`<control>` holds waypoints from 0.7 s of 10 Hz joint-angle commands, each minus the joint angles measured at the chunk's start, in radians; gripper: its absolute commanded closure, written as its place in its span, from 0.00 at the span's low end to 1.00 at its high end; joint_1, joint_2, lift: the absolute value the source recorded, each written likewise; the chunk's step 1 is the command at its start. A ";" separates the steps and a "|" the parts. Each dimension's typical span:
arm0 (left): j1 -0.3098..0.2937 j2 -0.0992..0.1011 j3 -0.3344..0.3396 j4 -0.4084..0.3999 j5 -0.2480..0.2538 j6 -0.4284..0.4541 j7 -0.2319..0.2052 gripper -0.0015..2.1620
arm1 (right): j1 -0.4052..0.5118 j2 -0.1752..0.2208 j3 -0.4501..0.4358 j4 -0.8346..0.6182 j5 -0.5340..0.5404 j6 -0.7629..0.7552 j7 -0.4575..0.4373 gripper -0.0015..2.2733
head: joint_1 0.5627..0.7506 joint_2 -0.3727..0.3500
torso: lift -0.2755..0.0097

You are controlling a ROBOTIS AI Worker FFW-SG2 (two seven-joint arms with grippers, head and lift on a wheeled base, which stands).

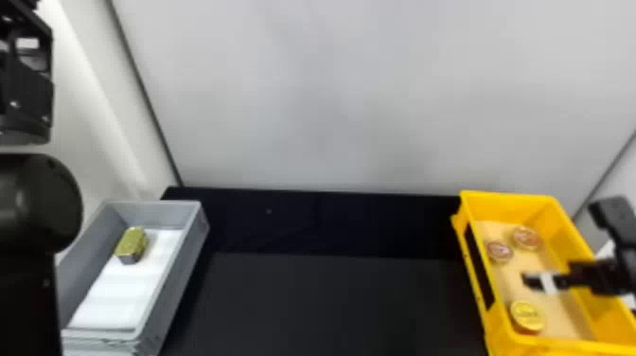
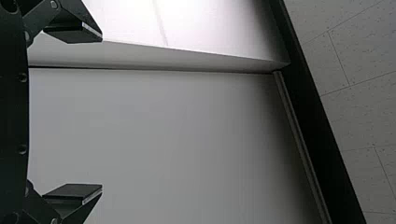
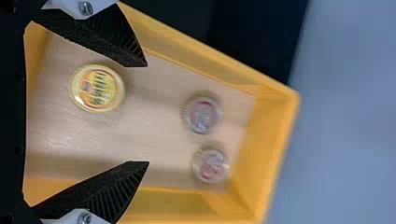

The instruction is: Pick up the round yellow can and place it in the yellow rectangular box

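The round yellow can [image 1: 526, 316] lies flat on the floor of the yellow rectangular box [image 1: 478, 284], at its near end. Over that box is my right gripper [image 1: 559, 245], open and holding nothing. In the right wrist view the can [image 3: 97, 88] appears between the spread fingers of the right gripper [image 3: 147, 114], nearer the upper one, without contact that I can make out. My left gripper [image 1: 26, 90] is parked high at the left edge; in the left wrist view the left gripper [image 2: 102, 112] stands open, facing a pale wall.
Two reddish round cans [image 1: 499, 251] sit farther back in the yellow box. At the left, a grey box [image 1: 189, 246] with a white liner holds a gold-topped rectangular tin [image 1: 131, 244]. A black table surface [image 1: 331, 303] lies between the boxes, with a pale panel [image 1: 331, 94] behind.
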 commanded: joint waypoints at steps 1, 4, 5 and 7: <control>0.001 -0.005 0.000 0.000 0.000 0.001 0.000 0.07 | -0.040 0.006 0.026 -0.221 0.009 0.026 -0.042 0.02 | 0.53 0.59 | 1.00; 0.006 -0.005 0.003 0.000 0.000 0.001 0.000 0.07 | -0.104 0.022 0.084 -0.480 -0.010 0.026 -0.180 0.03 | 0.53 0.59 | 1.00; 0.009 -0.003 0.009 0.000 0.000 0.001 0.000 0.07 | -0.112 0.036 0.084 -0.552 -0.125 -0.028 -0.329 0.04 | 0.53 0.59 | 1.00; 0.012 0.005 0.019 -0.007 -0.002 0.002 0.000 0.07 | -0.176 0.033 0.144 -0.644 -0.263 -0.091 -0.546 0.04 | 0.53 0.59 | 1.00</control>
